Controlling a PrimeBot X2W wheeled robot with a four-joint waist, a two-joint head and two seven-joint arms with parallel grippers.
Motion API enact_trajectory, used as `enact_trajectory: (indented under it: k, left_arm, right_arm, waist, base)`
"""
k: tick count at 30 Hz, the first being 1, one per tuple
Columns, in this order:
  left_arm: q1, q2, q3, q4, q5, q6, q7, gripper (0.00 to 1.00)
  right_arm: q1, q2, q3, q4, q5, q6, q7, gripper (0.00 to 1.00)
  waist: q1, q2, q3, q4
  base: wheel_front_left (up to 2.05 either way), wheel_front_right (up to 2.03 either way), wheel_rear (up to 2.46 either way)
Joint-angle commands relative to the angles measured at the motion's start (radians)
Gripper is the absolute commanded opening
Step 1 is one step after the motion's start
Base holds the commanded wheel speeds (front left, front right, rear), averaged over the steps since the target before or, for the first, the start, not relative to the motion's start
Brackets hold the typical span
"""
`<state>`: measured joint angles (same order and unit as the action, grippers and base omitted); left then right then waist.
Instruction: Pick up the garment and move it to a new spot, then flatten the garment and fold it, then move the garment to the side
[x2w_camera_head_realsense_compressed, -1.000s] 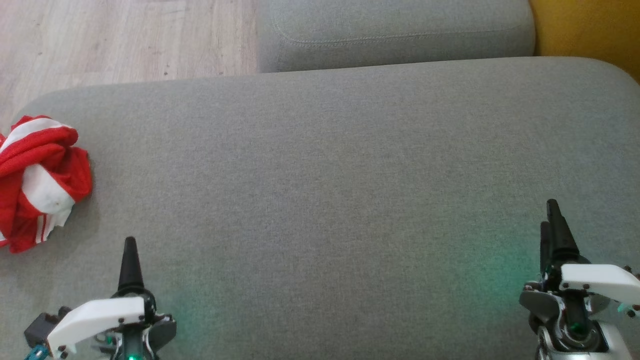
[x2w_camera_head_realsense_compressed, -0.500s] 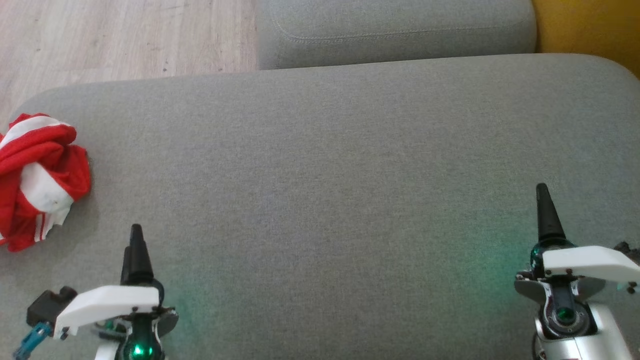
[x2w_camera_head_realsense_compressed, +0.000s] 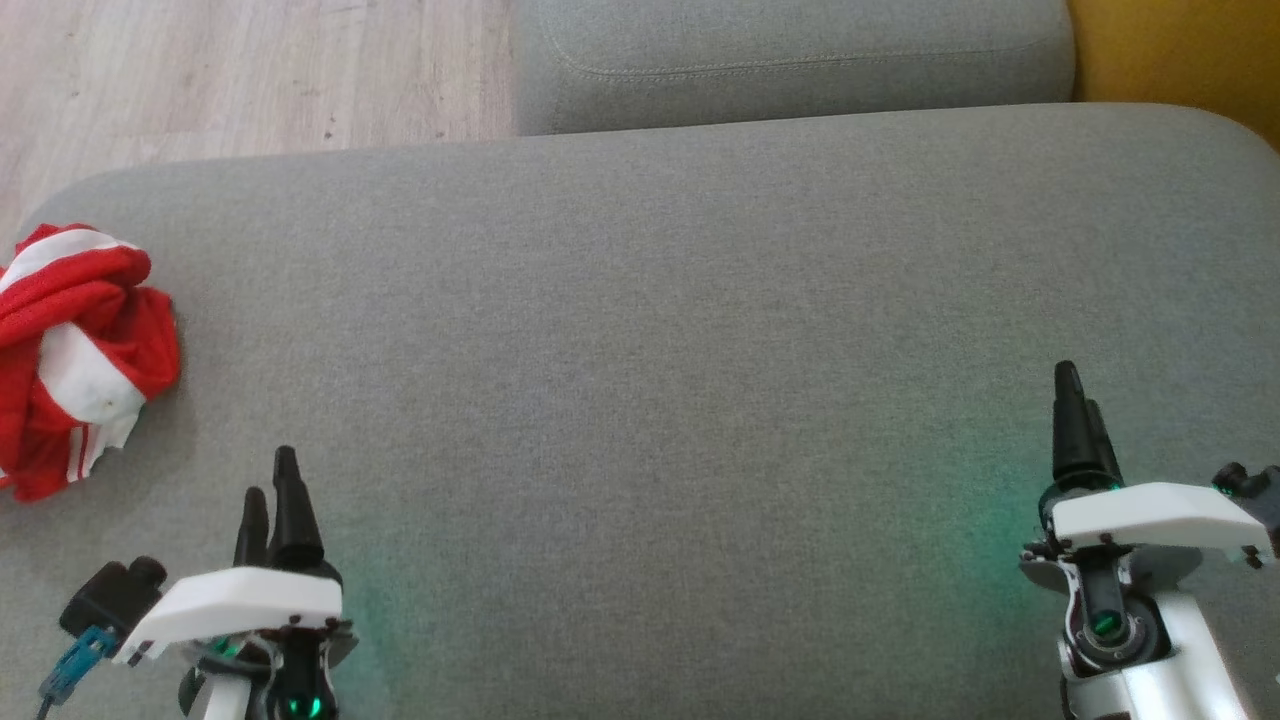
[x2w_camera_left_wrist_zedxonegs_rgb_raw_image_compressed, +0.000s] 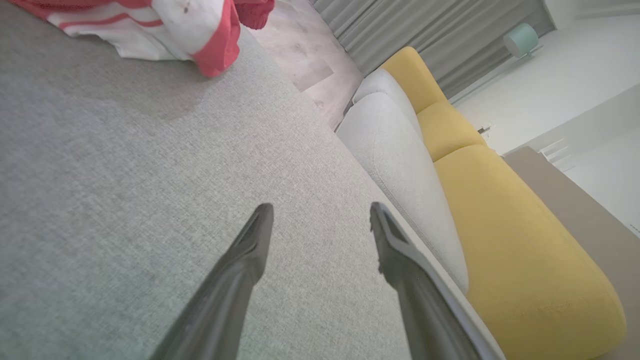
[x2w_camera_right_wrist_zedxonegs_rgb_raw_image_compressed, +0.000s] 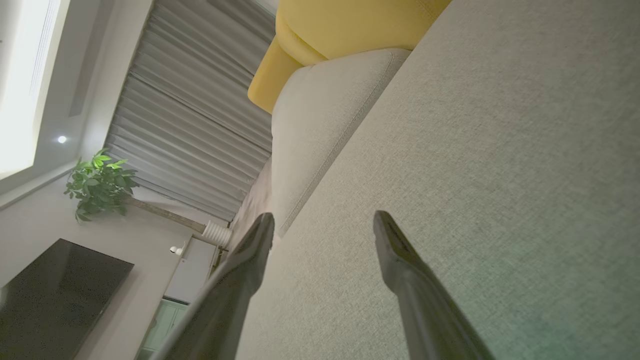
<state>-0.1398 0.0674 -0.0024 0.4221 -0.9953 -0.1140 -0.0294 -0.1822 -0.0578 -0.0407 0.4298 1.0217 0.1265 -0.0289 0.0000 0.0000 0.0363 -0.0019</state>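
**A:** Entry one, left gripper (x2w_camera_head_realsense_compressed: 270, 480)?
**B:** Low at the near left over the grey cushion (x2w_camera_head_realsense_compressed: 650, 350), pointing forward. Jaws spread wide, nothing held.
**A:** Entry two, right gripper (x2w_camera_head_realsense_compressed: 1078, 395)?
**B:** Near right, same forward pose. Jaws wide apart, empty.
**A:** Entry three, garment (x2w_camera_head_realsense_compressed: 75, 360)?
**B:** Red and white, crumpled at the cushion's left end, well apart from both grippers.
**A:** Changes over the last second?
**B:** Left wrist rolled, so both fingers (x2w_camera_head_realsense_compressed: 292, 510) show from the head view. Right gripper edged forward and inward. Garment unmoved.
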Motion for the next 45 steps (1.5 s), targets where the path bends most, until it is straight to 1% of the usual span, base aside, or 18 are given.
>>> enact_trajectory:
  k: [1,5,6,19,20,31,40,45]
  left_arm:
    - [-0.062,0.018,0.006,-0.022,0.041,0.001,-0.018,1.0]
    - [-0.064,0.016,0.005,-0.015,0.091,0.002,-0.029,1.0]
    - [-0.067,0.014,0.002,-0.012,0.118,0.003,-0.035,1.0]
    - [-0.086,0.006,-0.019,0.01,0.306,0.016,-0.077,1.0]
    - [-0.089,0.006,-0.022,0.011,0.332,0.018,-0.083,1.0]
    - [-0.1,0.005,-0.047,0.034,0.467,0.029,-0.113,1.0]
    - [-0.102,0.006,-0.063,0.055,0.58,0.045,-0.139,1.0]
    - [-0.089,0.005,-0.06,0.054,0.638,0.066,-0.154,1.0]
  right_arm:
    - [-0.067,-0.005,0.008,-0.023,-0.04,0.002,-0.02,1.0]
    - [-0.076,-0.001,0.014,-0.009,-0.096,0.002,-0.031,1.0]
    - [-0.08,0.001,0.02,-0.002,-0.123,0.002,-0.037,1.0]
    - [-0.109,0.008,0.062,0.044,-0.297,0.002,-0.079,1.0]
    - [-0.113,0.009,0.067,0.049,-0.321,0.003,-0.084,1.0]
    - [-0.132,0.01,0.102,0.088,-0.445,0.003,-0.114,1.0]
    - [-0.139,0.009,0.121,0.112,-0.548,0.003,-0.14,1.0]
    - [-0.137,0.009,0.125,0.119,-0.61,0.003,-0.155,1.0]
  waist:
    - [0.0,0.0,0.0,0.001]
    - [0.0,0.0,0.002,0.002]
    - [0.0,0.0,0.003,0.002]
    - [0.0,0.0,0.019,-0.002]
    - [0.0,0.0,0.021,-0.003]
    - [0.0,0.0,0.022,-0.006]
    - [0.0,0.0,0.012,-0.007]
    - [0.0,0.0,0.006,-0.009]
  base:
    - [0.0,0.0,0.0]
    - [0.0,0.0,0.0]
    - [0.0,0.0,0.0]
    - [0.0,0.0,0.0]
    - [0.0,0.0,0.0]
    - [0.0,0.0,0.0]
    - [0.0,0.0,0.0]
    - [0.0,0.0,0.0]
